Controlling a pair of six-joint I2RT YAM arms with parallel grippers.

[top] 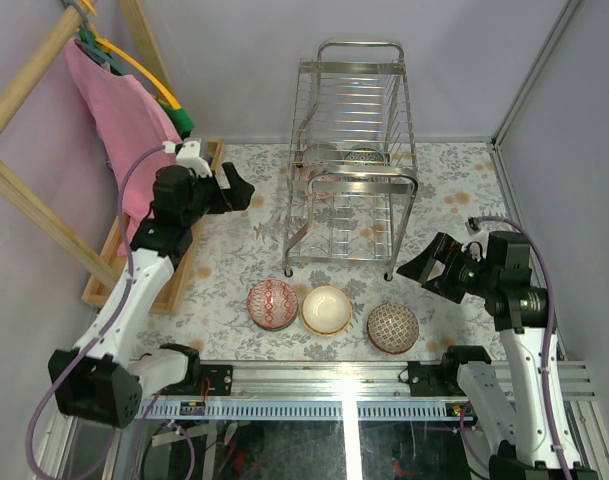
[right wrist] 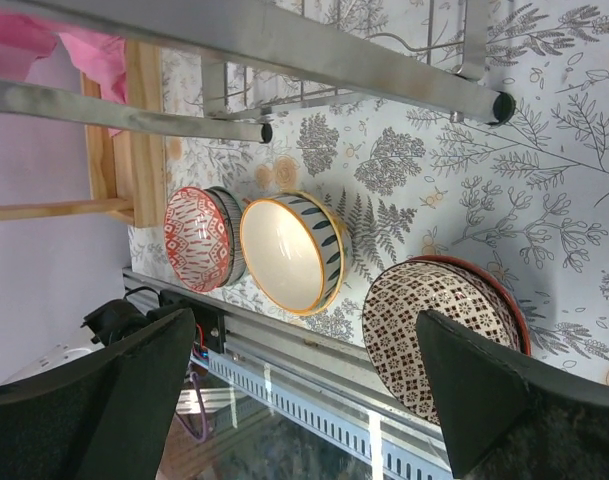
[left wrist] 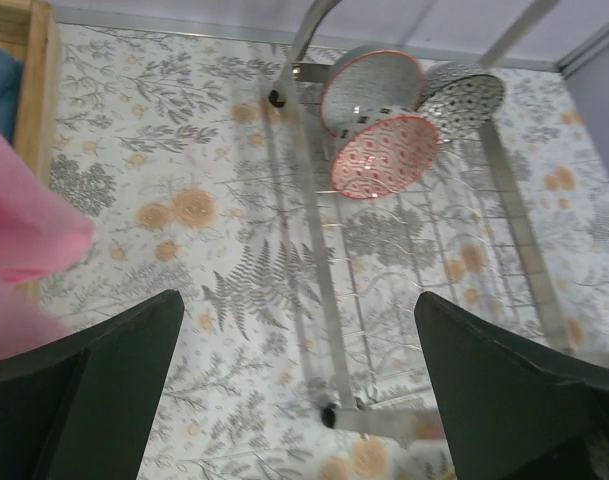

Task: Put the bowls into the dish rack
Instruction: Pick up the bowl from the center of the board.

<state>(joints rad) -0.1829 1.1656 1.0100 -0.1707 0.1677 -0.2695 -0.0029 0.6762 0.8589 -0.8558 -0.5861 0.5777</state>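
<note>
The chrome dish rack (top: 350, 160) stands at the back middle of the table. In the left wrist view it (left wrist: 319, 270) holds three bowls on edge: grey with a red rim (left wrist: 372, 85), red-white (left wrist: 386, 157) and black-white (left wrist: 466, 93). Three stacks of bowls sit in a row in front of the rack: red patterned (top: 272, 303), cream (top: 326, 309), dark patterned (top: 392, 328). They also show in the right wrist view: red (right wrist: 196, 238), cream (right wrist: 282, 255), dark patterned (right wrist: 434, 325). My left gripper (top: 240, 190) is open and empty, left of the rack. My right gripper (top: 424, 268) is open and empty, right of the rack's front leg.
A shallow wooden tray (top: 174, 285) lies along the left side under a pink cloth (top: 119, 105) hanging from a wooden frame (top: 24, 200). A metal rail (top: 384, 375) runs along the near table edge. Grey walls close the back and right.
</note>
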